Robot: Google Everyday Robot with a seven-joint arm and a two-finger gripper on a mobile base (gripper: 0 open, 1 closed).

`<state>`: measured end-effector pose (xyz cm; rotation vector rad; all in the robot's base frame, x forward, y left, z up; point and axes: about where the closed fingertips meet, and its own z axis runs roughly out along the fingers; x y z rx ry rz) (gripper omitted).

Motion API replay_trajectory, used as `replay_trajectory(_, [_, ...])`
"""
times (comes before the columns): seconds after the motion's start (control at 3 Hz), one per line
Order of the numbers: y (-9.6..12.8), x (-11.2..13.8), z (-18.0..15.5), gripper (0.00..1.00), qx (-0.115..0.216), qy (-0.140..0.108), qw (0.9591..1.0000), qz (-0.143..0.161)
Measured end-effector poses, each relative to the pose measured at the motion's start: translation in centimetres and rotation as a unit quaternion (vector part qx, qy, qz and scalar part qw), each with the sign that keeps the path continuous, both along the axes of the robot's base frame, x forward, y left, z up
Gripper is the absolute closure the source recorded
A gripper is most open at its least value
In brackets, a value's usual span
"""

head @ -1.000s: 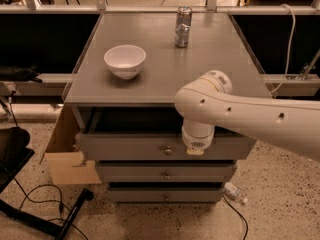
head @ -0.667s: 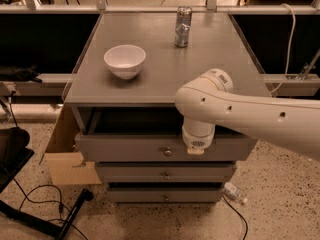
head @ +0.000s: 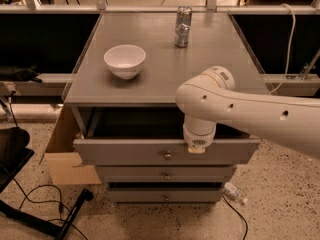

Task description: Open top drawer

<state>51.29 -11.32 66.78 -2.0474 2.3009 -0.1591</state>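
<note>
The top drawer (head: 125, 150) is a wide grey front with a small brass knob (head: 168, 156) at its centre. It stands pulled out from under the grey cabinet top (head: 160, 74), with a dark gap behind its upper edge. My gripper (head: 196, 145) hangs from the white arm at the drawer front's upper edge, just right of and above the knob. Its fingers are just visible below the wrist.
Two narrower grey drawers (head: 165, 174) sit below. A white bowl (head: 125, 60) and a metal can (head: 183, 27) stand on the cabinet top. A cardboard box (head: 62, 154) is at the left, cables and a black stand (head: 50, 219) on the floor, a plastic bottle (head: 235, 192) at lower right.
</note>
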Motion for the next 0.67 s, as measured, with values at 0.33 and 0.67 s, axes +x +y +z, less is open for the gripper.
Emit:
replay_trajectory(0.33, [-0.14, -0.77, 0.59, 1.0, -0.001, 0.007, 1.0, 0.004])
replay_trajectory(0.67, [-0.15, -0.79, 0.72, 1.0, -0.001, 0.007, 1.0, 0.004])
